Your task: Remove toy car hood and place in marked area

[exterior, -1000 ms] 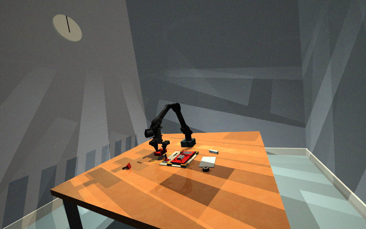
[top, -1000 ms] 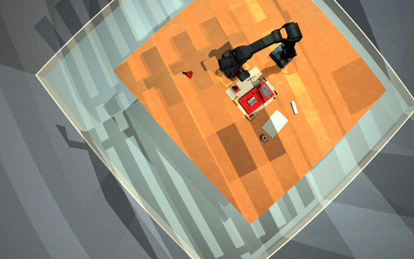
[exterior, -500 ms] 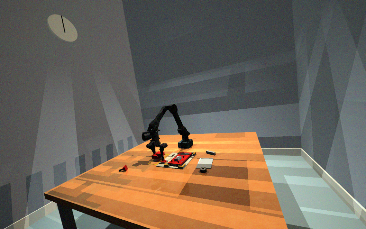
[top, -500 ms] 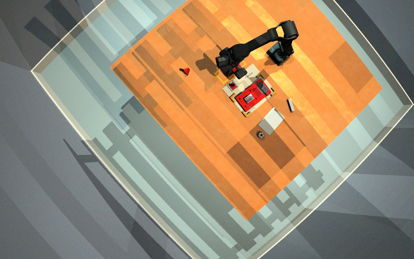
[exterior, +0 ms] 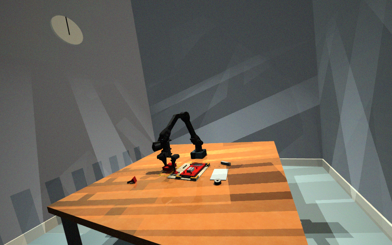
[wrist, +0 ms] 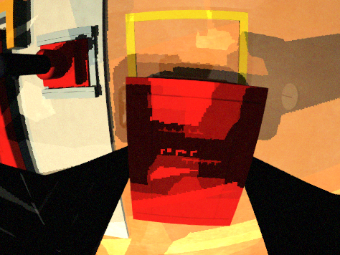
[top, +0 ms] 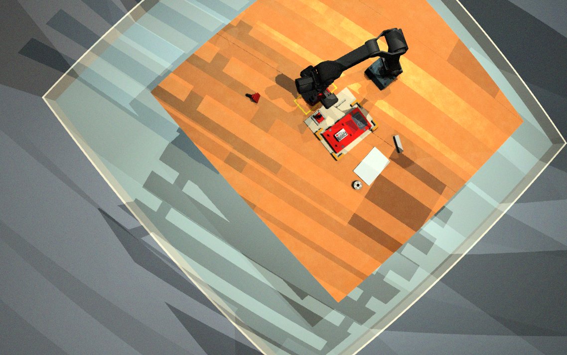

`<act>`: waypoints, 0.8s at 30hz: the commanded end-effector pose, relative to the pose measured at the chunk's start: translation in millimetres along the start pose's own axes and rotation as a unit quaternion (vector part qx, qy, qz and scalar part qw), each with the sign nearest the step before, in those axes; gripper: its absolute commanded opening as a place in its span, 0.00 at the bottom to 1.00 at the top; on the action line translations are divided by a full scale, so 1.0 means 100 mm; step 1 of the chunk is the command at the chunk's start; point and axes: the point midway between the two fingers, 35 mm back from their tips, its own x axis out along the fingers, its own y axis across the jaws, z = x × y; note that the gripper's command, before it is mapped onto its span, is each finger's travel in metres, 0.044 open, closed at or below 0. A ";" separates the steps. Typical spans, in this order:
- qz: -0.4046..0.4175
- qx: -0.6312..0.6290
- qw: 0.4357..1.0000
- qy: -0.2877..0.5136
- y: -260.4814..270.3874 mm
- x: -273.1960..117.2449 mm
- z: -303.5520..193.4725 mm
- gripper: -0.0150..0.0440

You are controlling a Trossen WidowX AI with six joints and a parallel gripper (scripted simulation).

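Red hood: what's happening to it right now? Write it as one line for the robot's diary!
hand: shut on red hood | wrist view: hood partly hides yellow outline | letting go: not done

The desk [top: 292,234] [exterior: 185,210] looked like smooth orange-brown wood with a faint sheen. The hood [exterior: 168,167] [wrist: 190,107] seemed smooth red plastic. The gripper [exterior: 170,168] [wrist: 188,157] looked matt black. The white sheet [top: 371,165] [exterior: 219,174] appeared smooth and matt.
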 end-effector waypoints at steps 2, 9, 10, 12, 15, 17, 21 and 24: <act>0.001 -0.001 1.000 0.000 0.00 0.03 0.00 0.25; 0.001 -0.001 1.000 0.000 0.00 0.07 0.00 0.25; 0.001 -0.001 1.000 0.000 0.00 0.07 0.00 0.25; 0.001 -0.001 1.000 0.000 0.00 0.08 0.00 0.25; 0.001 -0.001 1.000 0.000 0.00 0.10 0.00 0.25; 0.001 -0.001 1.000 0.000 0.00 0.11 0.00 0.25; 0.001 -0.001 1.000 0.000 0.00 0.13 0.00 0.25; 0.001 -0.001 1.000 0.000 0.00 0.14 0.00 0.25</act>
